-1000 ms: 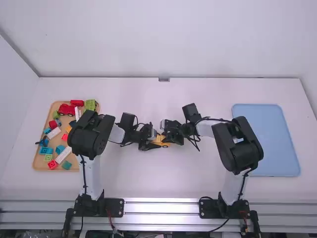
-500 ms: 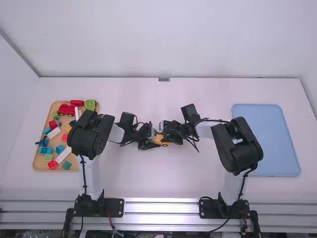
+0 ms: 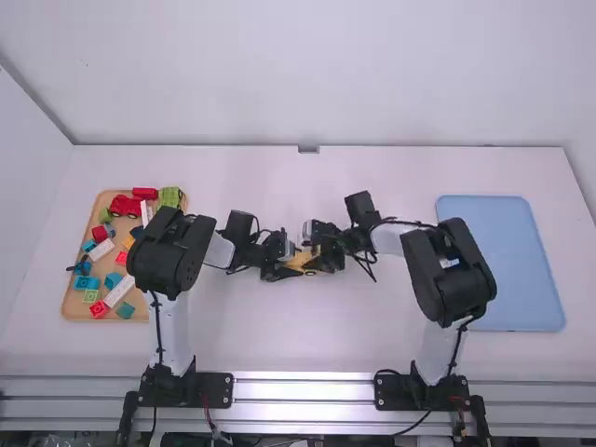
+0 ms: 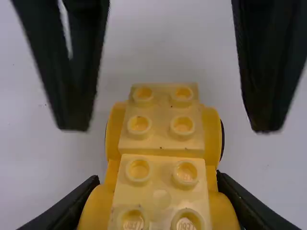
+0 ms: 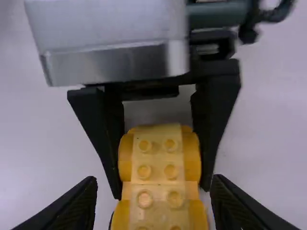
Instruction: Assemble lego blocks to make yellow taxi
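Observation:
Mid-table in the high view, my left gripper point(image 3: 285, 268) and right gripper point(image 3: 326, 257) meet at a small yellow toy car point(image 3: 303, 262) from opposite sides. The left wrist view has the left gripper point(image 4: 160, 184) shut on the car point(image 4: 161, 143), whose studded top faces up. The right gripper's fingers point(image 4: 268, 62) stand apart there on both sides of the car. In the right wrist view, the right gripper point(image 5: 154, 184) is open, a gap on each side of the car point(image 5: 158, 163); the left gripper's fingers point(image 5: 108, 134) press its sides.
At the far left a wooden tray point(image 3: 71, 300) holds several loose coloured bricks and a red toy vehicle point(image 3: 125, 207), with a green piece point(image 3: 169, 197) near its back corner. A blue tray point(image 3: 503, 265) lies on the right side of the table point(image 3: 307, 340).
The right gripper has shifted slightly, with its forearm a little farther right than before. My left arm looks unmoved, still at the yellow car.

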`<act>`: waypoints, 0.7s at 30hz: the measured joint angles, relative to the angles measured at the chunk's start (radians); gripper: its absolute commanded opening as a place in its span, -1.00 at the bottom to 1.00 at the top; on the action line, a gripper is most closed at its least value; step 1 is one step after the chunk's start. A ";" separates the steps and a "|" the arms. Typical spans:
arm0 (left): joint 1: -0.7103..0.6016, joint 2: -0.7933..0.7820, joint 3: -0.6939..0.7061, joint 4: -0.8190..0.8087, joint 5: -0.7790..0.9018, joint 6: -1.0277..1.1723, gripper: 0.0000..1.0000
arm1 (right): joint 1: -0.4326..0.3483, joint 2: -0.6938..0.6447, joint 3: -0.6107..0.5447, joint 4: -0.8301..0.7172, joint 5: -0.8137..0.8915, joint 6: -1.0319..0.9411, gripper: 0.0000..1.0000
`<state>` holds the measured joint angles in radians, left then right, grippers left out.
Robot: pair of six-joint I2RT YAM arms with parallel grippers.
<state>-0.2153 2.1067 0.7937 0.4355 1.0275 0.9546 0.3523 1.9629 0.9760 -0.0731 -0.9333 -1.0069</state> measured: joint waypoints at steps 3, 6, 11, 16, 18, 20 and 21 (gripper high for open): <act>0.000 0.000 0.000 0.000 0.000 0.000 0.01 | -0.025 0.000 0.022 -0.068 -0.074 -0.075 0.04; 0.000 0.000 0.000 0.000 0.000 0.000 0.01 | -0.036 0.000 0.023 -0.087 -0.099 -0.105 -0.71; 0.000 0.000 0.000 0.000 0.000 0.000 0.01 | -0.037 0.000 0.018 -0.049 -0.045 -0.093 -1.00; 0.000 0.000 0.000 -0.001 0.000 0.000 0.01 | -0.006 0.000 -0.013 0.038 0.068 -0.029 -1.00; 0.000 0.000 0.000 -0.005 0.006 0.004 0.00 | 0.010 -0.002 -0.025 0.057 0.101 -0.005 -1.00; 0.001 0.000 0.000 -0.007 0.007 0.007 -0.01 | 0.017 -0.010 -0.029 0.058 0.125 0.009 -1.00; 0.002 0.000 0.000 -0.007 0.007 0.007 -0.01 | 0.020 -0.014 -0.031 0.060 0.135 0.014 -1.00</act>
<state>-0.2138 2.1067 0.7937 0.4282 1.0348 0.9619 0.3725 1.9484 0.9447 -0.0135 -0.7986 -0.9928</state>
